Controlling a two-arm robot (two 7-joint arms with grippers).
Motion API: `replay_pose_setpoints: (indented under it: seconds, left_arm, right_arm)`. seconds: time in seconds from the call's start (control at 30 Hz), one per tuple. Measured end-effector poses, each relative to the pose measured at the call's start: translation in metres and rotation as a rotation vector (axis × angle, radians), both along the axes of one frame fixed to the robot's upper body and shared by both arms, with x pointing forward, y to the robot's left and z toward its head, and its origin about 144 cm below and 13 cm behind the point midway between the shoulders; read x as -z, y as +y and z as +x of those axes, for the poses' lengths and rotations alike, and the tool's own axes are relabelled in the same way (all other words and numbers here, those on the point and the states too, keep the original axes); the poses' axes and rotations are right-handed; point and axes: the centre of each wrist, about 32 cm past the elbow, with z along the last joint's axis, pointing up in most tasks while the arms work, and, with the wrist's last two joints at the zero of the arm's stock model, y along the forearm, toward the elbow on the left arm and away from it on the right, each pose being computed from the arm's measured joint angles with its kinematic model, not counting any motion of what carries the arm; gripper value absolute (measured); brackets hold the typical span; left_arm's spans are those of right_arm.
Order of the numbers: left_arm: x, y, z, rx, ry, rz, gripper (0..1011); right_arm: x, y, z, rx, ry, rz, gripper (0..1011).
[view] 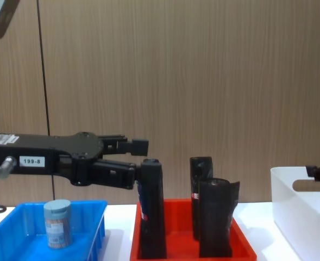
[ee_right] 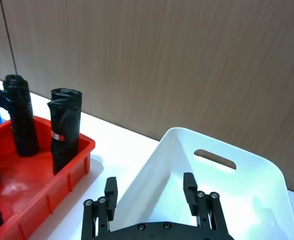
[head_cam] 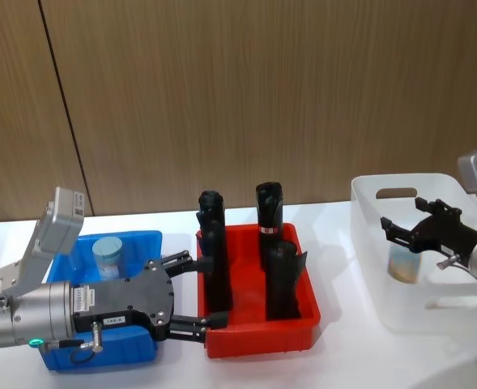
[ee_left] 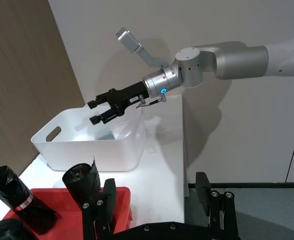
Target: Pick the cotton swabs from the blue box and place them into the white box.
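Note:
One cotton swabs tub [head_cam: 107,255] [view: 57,223] with a pale blue lid stands upright in the blue box [head_cam: 145,241] [view: 10,242]. My left gripper [head_cam: 198,292] [view: 139,158] [ee_left: 154,200] hovers open and empty above the blue box's right edge, its fingers reaching towards the red tray. A second cotton swabs tub [head_cam: 404,264] lies inside the white box [head_cam: 368,203] [ee_left: 87,150] [ee_right: 266,170] [view: 290,212]. Just above that box hangs my right gripper [head_cam: 393,231] [ee_left: 94,111] [ee_right: 150,192], open with nothing between its fingers.
A red tray [head_cam: 258,339] [view: 187,253] [ee_right: 62,170] between the two boxes holds four tall black rolls [head_cam: 269,207] [view: 151,209], close to my left fingertips. A wooden wall stands behind the white table [head_cam: 335,356].

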Motion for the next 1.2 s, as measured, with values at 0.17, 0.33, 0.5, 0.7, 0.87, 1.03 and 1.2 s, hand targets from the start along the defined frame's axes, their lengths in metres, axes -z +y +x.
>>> replay_pose_setpoints:
  seconds: [0.17,0.33,0.5,0.7,0.87,1.03,1.2]
  left_arm:
    - [0.000,0.000,0.000,0.000,0.000,0.000,1004]
    - [0.000,0.000,0.000,0.000,0.000,0.000,1004]
    - [0.000,0.000,0.000,0.000,0.000,0.000,1004]
    - [0.000,0.000,0.000,-0.003,0.000,0.000,1004]
    - [0.002,-0.003,-0.002,-0.028,-0.004,0.002,1004]
    - [0.004,-0.009,-0.004,-0.066,-0.013,0.004,1004]
    - [0.007,-0.016,-0.007,-0.119,-0.025,0.006,1004]
  right_arm:
    - [0.003,-0.002,0.003,0.010,0.011,-0.004,959]
    - [0.005,-0.004,0.005,0.021,0.016,-0.009,1002]
    - [0.006,-0.004,0.006,0.027,0.020,-0.009,1001]
    - [0.006,-0.004,0.006,0.027,0.018,-0.009,1002]
    - [0.008,0.002,0.000,0.026,0.006,-0.004,1002]
    - [0.010,0.010,-0.009,0.026,-0.013,0.008,1002]
    - [0.012,0.022,-0.022,0.026,-0.040,0.028,1002]
